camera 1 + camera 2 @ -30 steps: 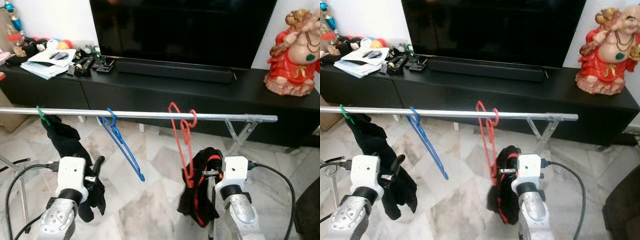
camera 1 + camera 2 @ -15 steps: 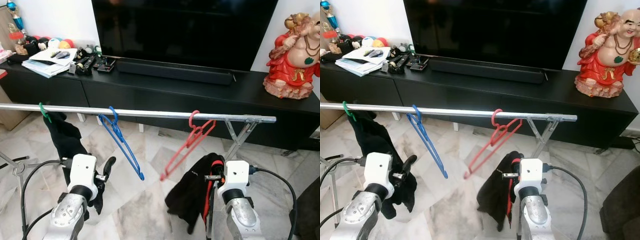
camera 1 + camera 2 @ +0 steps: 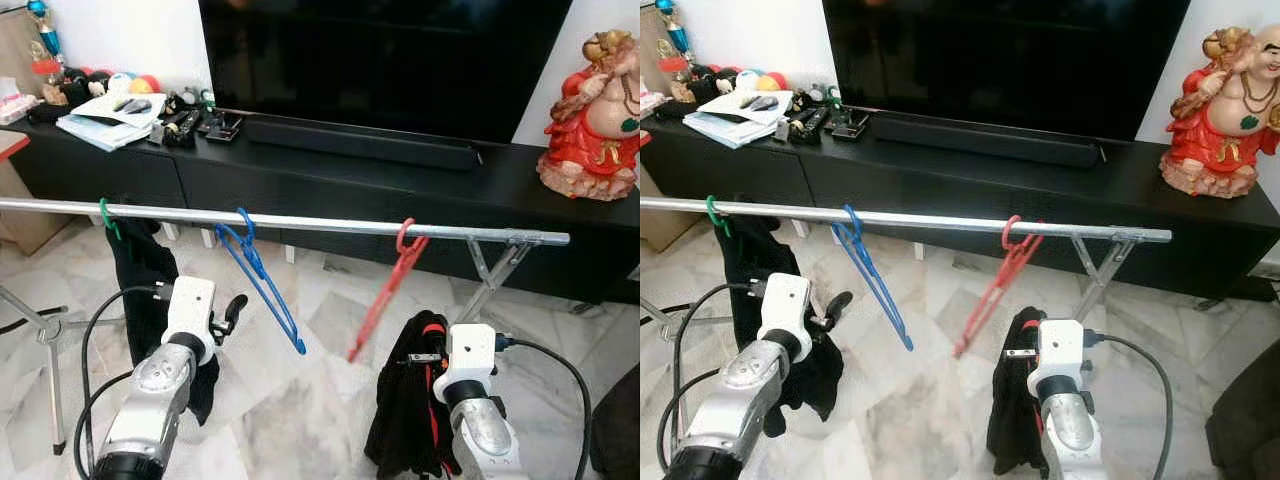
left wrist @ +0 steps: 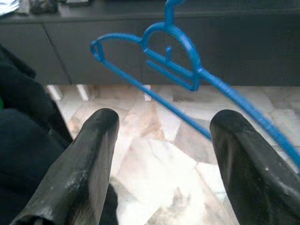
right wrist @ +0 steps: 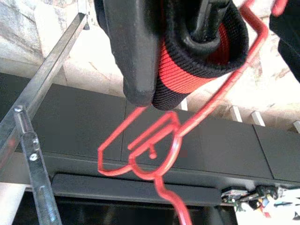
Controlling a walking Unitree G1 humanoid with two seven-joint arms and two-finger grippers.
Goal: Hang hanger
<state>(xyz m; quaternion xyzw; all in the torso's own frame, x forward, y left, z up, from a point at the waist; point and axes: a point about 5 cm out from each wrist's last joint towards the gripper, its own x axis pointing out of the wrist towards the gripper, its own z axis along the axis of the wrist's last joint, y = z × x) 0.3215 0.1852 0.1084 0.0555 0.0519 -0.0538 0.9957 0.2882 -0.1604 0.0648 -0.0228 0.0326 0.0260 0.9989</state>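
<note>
Red hanger (image 3: 385,290) light, stiff plastic, hooked on rail (image 3: 300,221), swings easily; grip lower bar. Right gripper (image 5: 154,61) clamps black-red garment (image 3: 412,400) at 5 o'clock; left gripper (image 4: 159,154) fingers wide, 7 o'clock.

You're looking at two silver arms, each carrying a white boxy wrist block and trailing a black cable. Left tool (image 4: 161,159): matte black, rounded, scuffed fingers (image 4: 89,154). Right tool (image 3: 432,345): black.
</note>
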